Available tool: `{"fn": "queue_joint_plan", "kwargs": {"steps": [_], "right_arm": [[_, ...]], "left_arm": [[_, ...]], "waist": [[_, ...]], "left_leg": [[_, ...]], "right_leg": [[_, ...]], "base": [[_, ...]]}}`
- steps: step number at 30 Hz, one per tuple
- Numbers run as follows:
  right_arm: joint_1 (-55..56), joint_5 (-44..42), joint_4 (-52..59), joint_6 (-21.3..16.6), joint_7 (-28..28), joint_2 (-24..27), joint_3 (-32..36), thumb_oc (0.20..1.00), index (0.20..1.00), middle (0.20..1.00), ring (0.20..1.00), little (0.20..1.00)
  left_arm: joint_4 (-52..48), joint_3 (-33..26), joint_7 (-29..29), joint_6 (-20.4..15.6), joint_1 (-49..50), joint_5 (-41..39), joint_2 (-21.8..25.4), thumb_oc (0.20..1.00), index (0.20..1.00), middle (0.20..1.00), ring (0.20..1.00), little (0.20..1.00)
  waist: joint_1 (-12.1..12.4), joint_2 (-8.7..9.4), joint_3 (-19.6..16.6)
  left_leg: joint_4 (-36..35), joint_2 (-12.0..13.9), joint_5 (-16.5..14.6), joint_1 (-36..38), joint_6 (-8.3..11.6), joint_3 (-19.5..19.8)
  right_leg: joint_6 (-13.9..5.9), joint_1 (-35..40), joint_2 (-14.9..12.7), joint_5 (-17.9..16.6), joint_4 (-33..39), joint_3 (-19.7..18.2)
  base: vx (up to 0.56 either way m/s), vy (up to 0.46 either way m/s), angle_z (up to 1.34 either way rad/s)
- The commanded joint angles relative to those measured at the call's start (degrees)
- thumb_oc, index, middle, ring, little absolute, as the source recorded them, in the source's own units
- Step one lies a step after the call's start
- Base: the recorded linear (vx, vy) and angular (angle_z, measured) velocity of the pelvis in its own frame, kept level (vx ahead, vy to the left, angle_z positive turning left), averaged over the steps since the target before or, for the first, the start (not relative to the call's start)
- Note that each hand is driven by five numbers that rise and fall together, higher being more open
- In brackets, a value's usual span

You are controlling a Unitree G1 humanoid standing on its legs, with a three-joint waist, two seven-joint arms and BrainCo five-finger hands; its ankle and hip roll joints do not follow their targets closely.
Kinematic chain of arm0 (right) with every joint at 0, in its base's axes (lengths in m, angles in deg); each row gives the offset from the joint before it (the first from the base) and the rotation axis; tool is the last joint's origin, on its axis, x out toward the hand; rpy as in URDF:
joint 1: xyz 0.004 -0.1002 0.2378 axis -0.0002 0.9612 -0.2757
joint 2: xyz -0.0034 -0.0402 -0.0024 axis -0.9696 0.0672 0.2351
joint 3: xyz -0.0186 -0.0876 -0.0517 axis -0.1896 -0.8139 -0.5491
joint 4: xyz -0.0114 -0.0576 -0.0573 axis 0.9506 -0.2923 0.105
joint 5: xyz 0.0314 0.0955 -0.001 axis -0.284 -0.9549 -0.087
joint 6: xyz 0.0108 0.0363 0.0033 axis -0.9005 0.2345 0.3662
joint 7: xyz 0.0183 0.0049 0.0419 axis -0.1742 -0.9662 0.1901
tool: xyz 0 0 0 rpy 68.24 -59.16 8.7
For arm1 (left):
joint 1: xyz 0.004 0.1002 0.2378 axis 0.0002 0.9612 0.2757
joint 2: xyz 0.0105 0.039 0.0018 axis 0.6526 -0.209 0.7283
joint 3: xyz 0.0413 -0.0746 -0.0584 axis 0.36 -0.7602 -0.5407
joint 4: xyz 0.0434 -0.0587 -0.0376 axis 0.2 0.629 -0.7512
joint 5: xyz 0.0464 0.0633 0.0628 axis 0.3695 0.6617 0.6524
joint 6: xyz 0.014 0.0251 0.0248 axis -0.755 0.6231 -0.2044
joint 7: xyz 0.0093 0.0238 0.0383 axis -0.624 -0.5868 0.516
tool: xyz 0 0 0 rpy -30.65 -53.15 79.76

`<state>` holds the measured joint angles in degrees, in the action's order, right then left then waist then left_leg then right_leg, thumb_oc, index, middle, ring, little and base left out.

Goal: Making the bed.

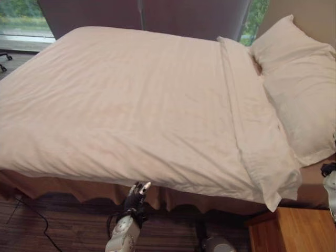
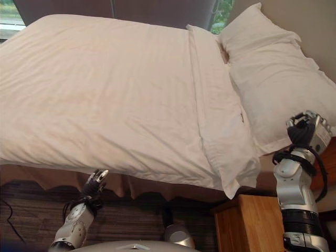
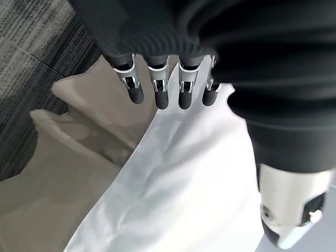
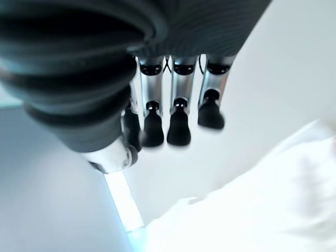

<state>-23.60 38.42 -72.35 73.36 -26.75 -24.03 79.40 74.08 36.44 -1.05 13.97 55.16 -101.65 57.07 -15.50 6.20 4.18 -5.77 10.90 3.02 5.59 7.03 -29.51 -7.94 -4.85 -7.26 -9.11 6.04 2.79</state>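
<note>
Striped carpet (image 1: 63, 220) lying under the bed, curtains (image 1: 173, 16) hanging behind it, window (image 1: 21, 21) showing at the far left. Reaching up at the near edge of the bed: left-hand fingers (image 3: 157, 89) hanging loosely, slightly bent, holding nothing, tips pointing toward the duvet edge and the tan skirt (image 3: 68, 173) below it, not seen touching either. Left hand (image 1: 137, 193) sitting just beneath the overhanging duvet (image 1: 131, 105), rising from the carpet side. Right-hand fingers (image 4: 178, 121) drooping relaxed and side by side, gripping nothing, with white bedding (image 4: 262, 210) showing beyond the tips. Right hand (image 2: 304, 128) hovering by the near edge of the pillow (image 2: 273, 79), at the head end, touching or not unclear. Duvet spreading flat over the whole mattress, lightly wrinkled, its top folded back into a band (image 1: 252, 131) running across the bed just beside the pillow, one corner of the band drooping over the near edge. Pillow lying flat at the headboard end against the beige wall (image 1: 315, 16). Wooden nightstand (image 2: 247, 226) standing below that drooping corner, near the right arm.
</note>
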Motion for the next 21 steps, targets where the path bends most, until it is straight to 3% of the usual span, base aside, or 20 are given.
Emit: {"fn": "queue_joint_plan", "kwargs": {"steps": [1,3,6,15,16,17,20,21], "right_arm": [[-7.66,-36.58,-2.98,-16.27,5.84,-8.43,1.39,0.2,0.2,0.2,0.2,0.2],[-10.73,-52.84,-4.77,-21.31,12.07,-12.34,1.42,0.2,0.2,0.2,0.2,0.2],[-15.43,-63.24,-9.08,-24.61,15.55,-14.54,0.71,0.2,0.2,0.2,0.2,0.2],[-24.86,-63.68,-17.79,-23.57,14.87,-9.9,-1.49,0.2,0.2,0.2,0.2,0.2],[-26.76,-63.6,-18.54,-23.6,14.47,-8.98,-1.74,0.2,0.2,0.2,0.2,0.2],[-32.16,-63.28,-20.08,-23.68,13.55,-6.53,-3.2,0.2,0.2,0.2,0.2,0.2],[-38.93,-63.87,-24.0,-23.42,12.67,-2.42,-4.7,0.2,0.2,0.2,0.2,0.2],[-43.84,-62.75,-28.95,-21.47,12.47,2.37,-7.85,0.2,0.2,0.2,0.2,0.2]], "left_arm": [[-2.27,0.73,-0.83,-1.62,-4.67,-0.69,2.88,1.0,1.0,1.0,1.0,1.0],[-0.58,1.26,-1.87,-1.43,-5.21,-2.04,2.41,1.0,1.0,1.0,1.0,1.0],[1.06,1.98,-4.14,-1.98,-4.57,-4.6,1.64,1.0,1.0,1.0,1.0,1.0],[2.8,3.54,-5.96,-3.66,-7.18,-7.03,3.26,1.0,1.0,1.0,1.0,1.0],[2.61,4.24,-5.76,-4.02,-8.01,-7.38,3.64,1.0,1.0,1.0,1.0,1.0],[1.98,5.77,-5.48,-5.23,-9.92,-8.41,4.1,1.0,1.0,1.0,1.0,1.0],[2.29,6.96,-4.86,-6.45,-11.89,-9.06,4.66,1.0,1.0,1.0,1.0,1.0],[1.85,7.69,-4.86,-7.73,-12.43,-8.74,6.07,1.0,1.0,1.0,1.0,1.0]], "waist": [[0.91,1.11,0.6],[1.02,0.54,0.63],[1.98,-0.5,0.89],[4.42,-2.4,4.58],[4.62,-2.91,5.83],[5.11,-4.49,9.54],[5.34,-6.18,12.41],[5.77,-8.11,15.06]], "left_leg": [[0.77,1.99,-2.69,2.1,0.4,4.08],[0.77,1.93,-2.79,2.43,0.56,3.86],[0.77,1.66,-2.85,2.61,0.8,3.68],[0.77,1.72,-1.87,0.82,1.61,3.98],[0.77,1.61,-1.59,0.09,1.69,4.17],[0.97,0.96,-1.29,-1.94,1.59,4.69],[1.27,0.0,-1.0,-3.87,1.43,4.23],[2.7,-0.3,-1.59,-6.15,1.37,2.53]], "right_leg": [[-3.25,-3.92,-3.16,0.46,-1.05,2.0],[-3.25,-3.82,-3.34,0.55,-1.04,2.01],[-3.36,-3.93,-3.6,0.59,-1.04,2.25],[-3.37,-4.89,-4.06,0.55,-1.04,3.07],[-3.41,-5.52,-4.15,0.42,-1.04,2.89],[-3.49,-7.72,-4.48,-0.1,-1.18,1.8],[-3.58,-10.64,-4.58,-0.86,-1.39,0.09],[-4.02,-13.33,-4.97,-1.24,-1.61,-1.36]], "base": [[0.04,0.008,0.02],[0.05,0.011,0.03],[0.06,0.013,0.01],[-0.03,-0.019,0.02],[-0.24,0.028,0.06],[-0.29,0.066,0.06],[-0.23,0.074,0.01],[-0.14,0.044,-0.05]]}}
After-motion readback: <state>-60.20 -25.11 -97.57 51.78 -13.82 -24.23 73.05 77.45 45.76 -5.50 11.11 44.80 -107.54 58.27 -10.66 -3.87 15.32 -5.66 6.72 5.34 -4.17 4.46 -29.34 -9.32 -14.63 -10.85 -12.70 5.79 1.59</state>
